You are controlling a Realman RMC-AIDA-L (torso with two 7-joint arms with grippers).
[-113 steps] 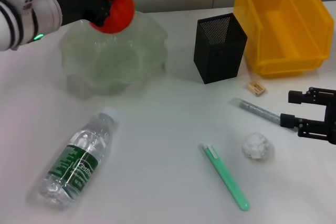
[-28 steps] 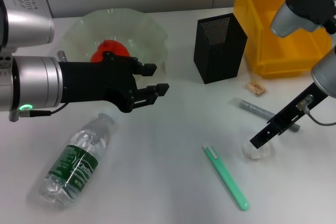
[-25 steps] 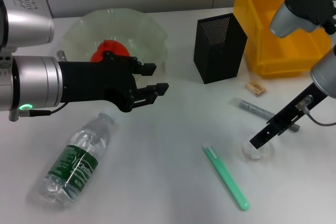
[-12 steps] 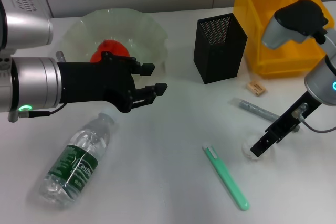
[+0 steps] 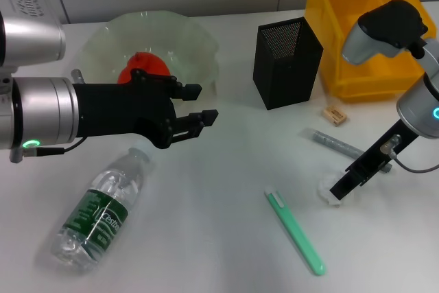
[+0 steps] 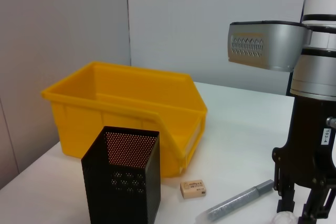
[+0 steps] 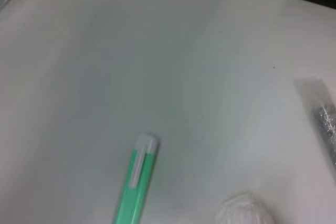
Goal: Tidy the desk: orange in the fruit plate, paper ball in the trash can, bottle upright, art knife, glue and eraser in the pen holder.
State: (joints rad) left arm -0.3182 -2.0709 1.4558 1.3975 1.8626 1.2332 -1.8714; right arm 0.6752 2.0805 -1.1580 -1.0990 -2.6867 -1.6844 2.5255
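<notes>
The orange (image 5: 140, 65) lies in the pale-green fruit plate (image 5: 180, 27). My left gripper (image 5: 200, 104) hovers open and empty in front of the plate, above the table. The bottle (image 5: 99, 212) lies on its side near the front left. My right gripper (image 5: 341, 189) points down at the paper ball (image 5: 327, 191), which rests on the table; in the left wrist view its fingers (image 6: 286, 203) stand apart over the ball (image 6: 285, 219). The green art knife (image 5: 295, 231), grey glue stick (image 5: 339, 145) and tan eraser (image 5: 334, 114) lie loose. The black pen holder (image 5: 287, 63) and yellow trash can (image 5: 370, 32) stand behind.
The right arm's grey elbow (image 5: 384, 25) hangs in front of the trash can. The pen holder (image 6: 123, 182) stands close to the trash can (image 6: 126, 98), with the eraser (image 6: 192, 188) and glue stick (image 6: 241, 200) just before them. A grey wall runs behind the table.
The orange, held over the plate earlier, now lies in it and the left gripper is off it. Over the last second my right gripper has sunk down toward the paper ball.
</notes>
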